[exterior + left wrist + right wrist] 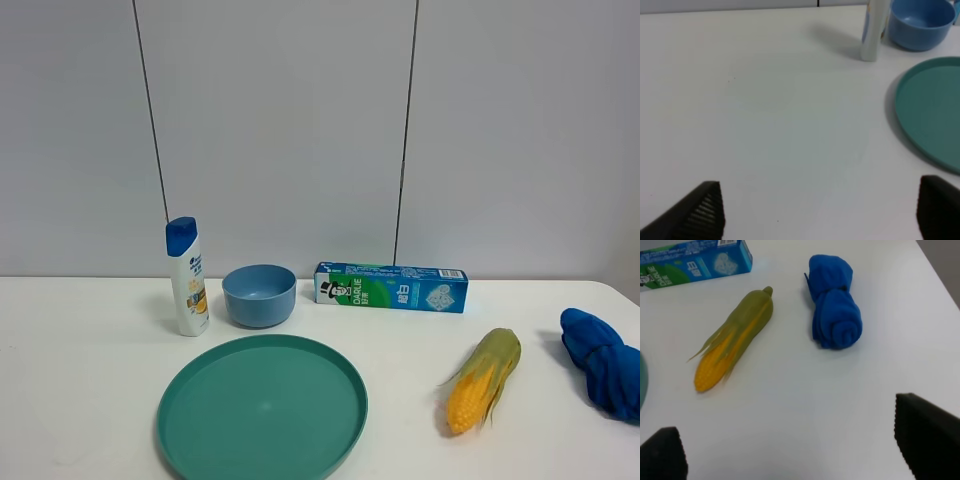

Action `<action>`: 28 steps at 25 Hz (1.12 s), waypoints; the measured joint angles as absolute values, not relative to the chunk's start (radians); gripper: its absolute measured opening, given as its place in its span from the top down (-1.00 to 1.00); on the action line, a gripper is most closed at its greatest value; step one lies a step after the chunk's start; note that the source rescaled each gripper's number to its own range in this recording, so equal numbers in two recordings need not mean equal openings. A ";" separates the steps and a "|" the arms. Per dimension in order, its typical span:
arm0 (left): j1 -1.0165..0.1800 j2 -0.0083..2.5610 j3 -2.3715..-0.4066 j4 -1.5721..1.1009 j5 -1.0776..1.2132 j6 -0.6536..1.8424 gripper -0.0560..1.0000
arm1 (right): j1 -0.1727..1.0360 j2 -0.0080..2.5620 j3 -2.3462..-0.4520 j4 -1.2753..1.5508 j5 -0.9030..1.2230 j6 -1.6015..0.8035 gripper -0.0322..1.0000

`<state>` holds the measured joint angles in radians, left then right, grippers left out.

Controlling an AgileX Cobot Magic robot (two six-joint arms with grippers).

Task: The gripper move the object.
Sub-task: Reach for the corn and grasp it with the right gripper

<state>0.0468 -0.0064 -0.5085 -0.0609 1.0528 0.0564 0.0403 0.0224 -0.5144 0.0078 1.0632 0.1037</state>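
White table (90,400) with shampoo bottle (187,277), blue bowl (259,294), teal plate (262,407), toothpaste box (391,287), corn (483,379), blue cloth (603,362).

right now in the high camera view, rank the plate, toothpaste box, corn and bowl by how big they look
1. plate, clearly largest
2. toothpaste box
3. corn and bowl look about alike; the corn lies nearer the camera, so I won't rank them.

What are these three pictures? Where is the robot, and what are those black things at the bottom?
One camera looks down from high up; two ride on the robot's arms. The black pieces are finger pads of the left gripper and of the right gripper, both open and holding nothing. On the white table are a round green plate, a blue bowl, a white shampoo bottle with a blue cap, a blue-green toothpaste box, a yellow corn cob in its green husk and a rolled blue cloth.
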 joint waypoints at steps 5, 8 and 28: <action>0.047 -0.006 -0.509 -0.061 1.053 0.056 -1.00 | 0.040 0.241 -0.686 0.009 1.053 0.011 -0.62; 0.047 -0.006 -0.509 -0.061 1.053 0.056 -1.00 | 0.040 0.436 -0.822 0.000 1.042 -0.023 -0.81; 0.047 -0.006 -0.509 -0.061 1.054 0.056 -1.00 | 0.190 1.517 -1.038 0.013 0.763 0.397 -0.85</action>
